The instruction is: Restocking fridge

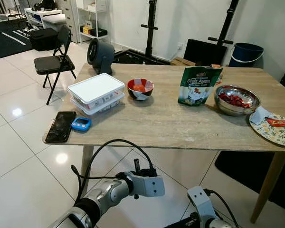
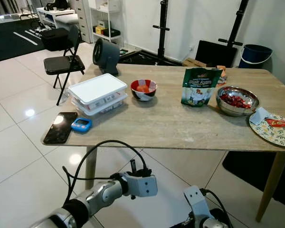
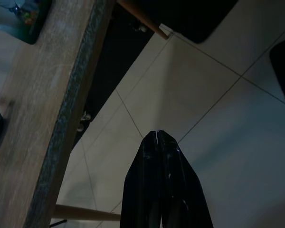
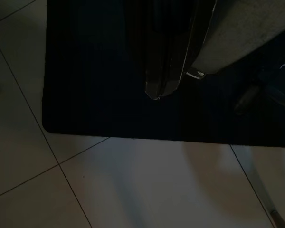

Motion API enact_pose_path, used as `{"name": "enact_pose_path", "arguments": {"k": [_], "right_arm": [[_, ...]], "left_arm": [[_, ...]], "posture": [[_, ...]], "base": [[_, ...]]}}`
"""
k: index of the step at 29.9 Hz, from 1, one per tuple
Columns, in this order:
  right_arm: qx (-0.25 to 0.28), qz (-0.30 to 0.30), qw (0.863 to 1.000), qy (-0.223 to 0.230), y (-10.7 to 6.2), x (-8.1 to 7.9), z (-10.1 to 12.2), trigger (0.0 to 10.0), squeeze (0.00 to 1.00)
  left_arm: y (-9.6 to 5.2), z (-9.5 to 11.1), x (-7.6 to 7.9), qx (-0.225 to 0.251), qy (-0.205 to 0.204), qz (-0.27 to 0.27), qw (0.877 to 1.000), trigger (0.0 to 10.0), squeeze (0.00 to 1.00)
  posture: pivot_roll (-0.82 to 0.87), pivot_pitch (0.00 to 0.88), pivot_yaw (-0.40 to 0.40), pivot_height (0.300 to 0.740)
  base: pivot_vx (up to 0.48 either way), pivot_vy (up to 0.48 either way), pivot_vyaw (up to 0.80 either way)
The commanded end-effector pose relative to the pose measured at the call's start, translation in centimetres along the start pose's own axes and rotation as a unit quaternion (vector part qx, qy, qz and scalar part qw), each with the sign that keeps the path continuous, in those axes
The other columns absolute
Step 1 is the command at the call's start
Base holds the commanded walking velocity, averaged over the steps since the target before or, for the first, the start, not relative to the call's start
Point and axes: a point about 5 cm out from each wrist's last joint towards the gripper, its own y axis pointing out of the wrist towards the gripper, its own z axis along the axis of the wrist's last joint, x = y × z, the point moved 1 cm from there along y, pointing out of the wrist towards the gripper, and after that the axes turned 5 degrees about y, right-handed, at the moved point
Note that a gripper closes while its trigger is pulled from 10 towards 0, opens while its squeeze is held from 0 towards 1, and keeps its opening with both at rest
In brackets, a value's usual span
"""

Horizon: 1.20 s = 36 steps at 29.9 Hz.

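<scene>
You have both arms low before the table (image 1: 171,128), so nothing is held: the left gripper (image 3: 157,137) has its fingers pressed together, empty, and the right gripper (image 4: 156,95) likewise; the stacked lidded food containers (image 1: 96,93) await on the tabletop

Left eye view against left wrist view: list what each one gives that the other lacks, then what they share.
Left eye view: the tabletop load, namely white lidded boxes, a red-patterned bowl, a steel bowl, a black phone and a blue timer.
Left wrist view: the left tool, its fingers pressed together, pointing over the floor close by the table edge, with a table leg in sight.
Both: the wooden table, the green pouch and the pale tiled floor.
</scene>
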Motion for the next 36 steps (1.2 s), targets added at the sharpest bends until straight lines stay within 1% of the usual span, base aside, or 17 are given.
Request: {"name": "enact_pose_path", "arguments": {"k": [1, 3, 5, 17, 36], "right_arm": [[0.002, -0.005, 1.0, 0.001, -0.15, 0.35, -0.14, 10.0, 0.0], [0.001, -0.004, 1.0, -0.001, -0.16, 0.33, -0.17, 10.0, 0.0], [0.001, -0.004, 1.0, -0.002, -0.16, 0.32, -0.19, 10.0, 0.0], [-0.001, -0.006, 1.0, -0.004, -0.27, 0.5, -0.4, 10.0, 0.0], [-0.001, -0.008, 1.0, 0.0, -0.36, 0.59, -0.63, 10.0, 0.0]], "left_arm": [[0.31, 0.38, 0.0, 0.007, -0.008, -0.004, 1.0, 10.0, 0.0], [0.37, 0.33, 0.06, 0.003, -0.021, -0.011, 1.0, 10.0, 0.0], [0.48, 0.09, 0.39, -0.009, -0.052, -0.037, 0.998, 10.0, 0.0], [0.47, -0.02, 0.41, -0.01, -0.065, -0.044, 0.997, 10.0, 0.0], [0.37, -0.11, 0.46, -0.008, -0.073, -0.055, 0.996, 10.0, 0.0]], "posture": [[-0.01, 0.027, -0.051, 0.74], [-0.01, 0.028, -0.051, 0.74], [-0.01, 0.029, -0.051, 0.74], [-0.01, 0.029, -0.049, 0.74], [-0.02, 0.024, -0.041, 0.74]], "base": [[0.0, 0.0, 0.0], [0.0, 0.0, 0.0], [0.0, 0.0, 0.0], [0.0, 0.0, 0.0], [0.0, 0.0, 0.0]]}}
